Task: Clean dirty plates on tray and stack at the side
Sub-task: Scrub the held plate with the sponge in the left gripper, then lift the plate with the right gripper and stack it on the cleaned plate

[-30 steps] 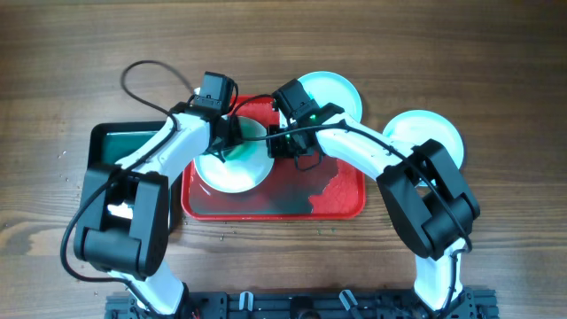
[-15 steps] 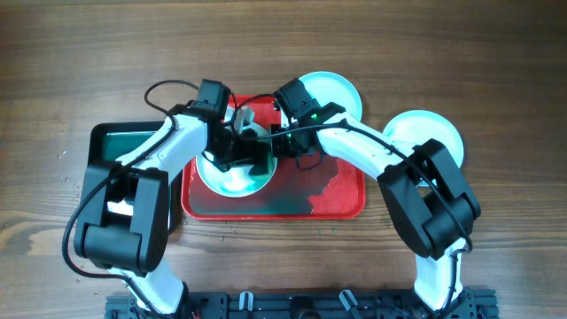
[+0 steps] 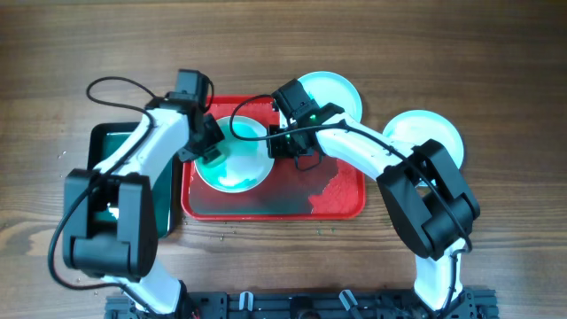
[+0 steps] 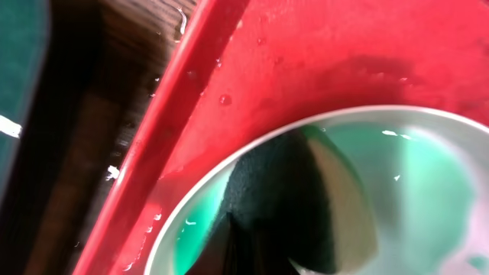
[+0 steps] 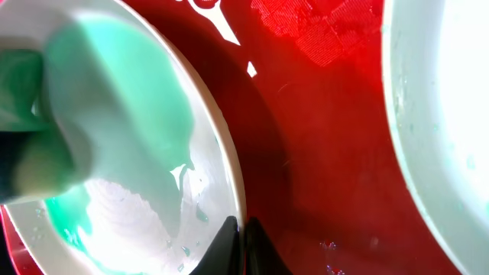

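Note:
A pale plate [image 3: 239, 159] with a teal-green smear lies on the left half of the red tray [image 3: 337, 197]. My left gripper [image 3: 209, 152] is shut on a dark green and tan sponge [image 4: 294, 195] and presses it on the plate's left part [image 4: 428, 176]. The left fingers [image 4: 260, 263] barely show. My right gripper [image 3: 275, 142] is shut on this plate's right rim [image 5: 229, 183]; its fingertips [image 5: 241, 233] pinch the edge. A second plate [image 3: 335, 89] lies at the tray's far edge and shows in the right wrist view [image 5: 443, 114]. A third plate [image 3: 427, 133] lies on the table at the right.
A black tray with a green inside [image 3: 111, 151] stands left of the red tray, and its corner shows in the left wrist view [image 4: 19, 46]. The red tray's floor [image 5: 321, 153] is wet with green-tinted water. Wooden table [image 3: 496, 53] all round.
My left gripper has slid the sponge from the plate's middle to its left edge, and the left arm swung left. The right gripper has stayed on the rim.

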